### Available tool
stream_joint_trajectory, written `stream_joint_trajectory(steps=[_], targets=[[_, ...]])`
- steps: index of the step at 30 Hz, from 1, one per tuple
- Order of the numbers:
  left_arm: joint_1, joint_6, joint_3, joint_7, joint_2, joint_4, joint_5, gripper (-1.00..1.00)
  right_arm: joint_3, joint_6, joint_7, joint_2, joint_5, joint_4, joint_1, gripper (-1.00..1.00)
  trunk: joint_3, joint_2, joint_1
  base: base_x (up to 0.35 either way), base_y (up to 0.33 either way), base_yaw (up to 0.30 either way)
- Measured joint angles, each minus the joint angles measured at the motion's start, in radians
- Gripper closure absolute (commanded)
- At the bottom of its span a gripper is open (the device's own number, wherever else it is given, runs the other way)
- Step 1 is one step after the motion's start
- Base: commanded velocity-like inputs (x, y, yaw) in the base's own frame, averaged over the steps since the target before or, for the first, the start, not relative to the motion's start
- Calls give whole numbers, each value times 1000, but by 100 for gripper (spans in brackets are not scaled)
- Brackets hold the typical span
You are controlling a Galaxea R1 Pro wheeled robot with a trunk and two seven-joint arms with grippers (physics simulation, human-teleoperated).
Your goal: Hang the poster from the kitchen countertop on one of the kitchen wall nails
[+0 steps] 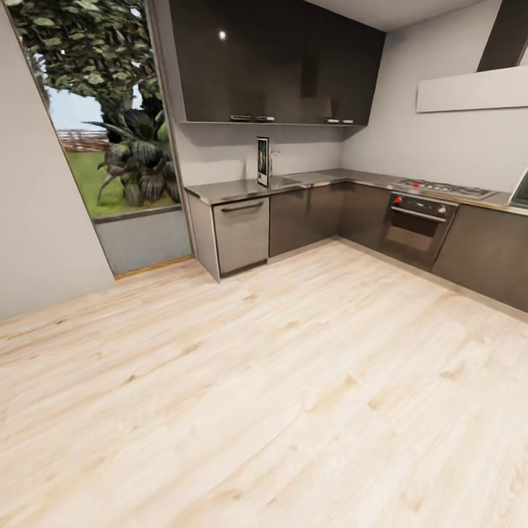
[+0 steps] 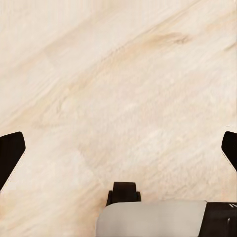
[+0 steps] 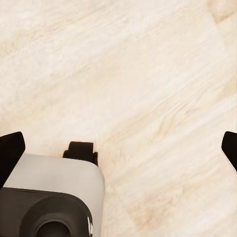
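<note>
Robot faces the poster (image 1: 262,161) upright on the tabletop (image 1: 235,191) w/ left gripper (image 2: 118,148) & right gripper (image 3: 118,148) both released over wood floor (image 1: 293,381), so it should approach squarely, stopping short of the cabinets (image 1: 304,216).

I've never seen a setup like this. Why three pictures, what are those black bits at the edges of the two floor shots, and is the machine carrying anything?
One wheeled robot, three cameras. The wide kitchen picture comes from its head: the poster stands upright on the kitchen countertop, across the wooden floor. The other two come from cameras near each hand, pointing down at that floor. The black bits are fingertips of the left gripper and right gripper, spread wide with nothing between them. The grey shape with a black wheel is apparently the robot's own base.
</note>
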Motion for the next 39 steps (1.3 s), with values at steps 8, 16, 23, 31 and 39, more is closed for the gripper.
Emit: stream_joint_trajectory(steps=[8,16,23,31,39], targets=[[0,0,1,0,0,0,0,-100,0,0,0,0,0,0,0,-100,0,0,0,337,0,0],[0,0,1,0,0,0,0,-100,0,0,0,1,0,0,0,-100,0,0,0,337,0,0],[0,0,0,0,0,0,0,-100,1,0,0,1,-1,0,0,-100,0,0,0,337,0,0],[0,0,0,0,0,0,0,-100,1,0,0,1,0,0,0,-100,0,0,0,337,-19,0],[0,0,0,0,0,0,0,-100,1,0,0,1,0,0,0,-100,0,0,0,334,-85,0]])
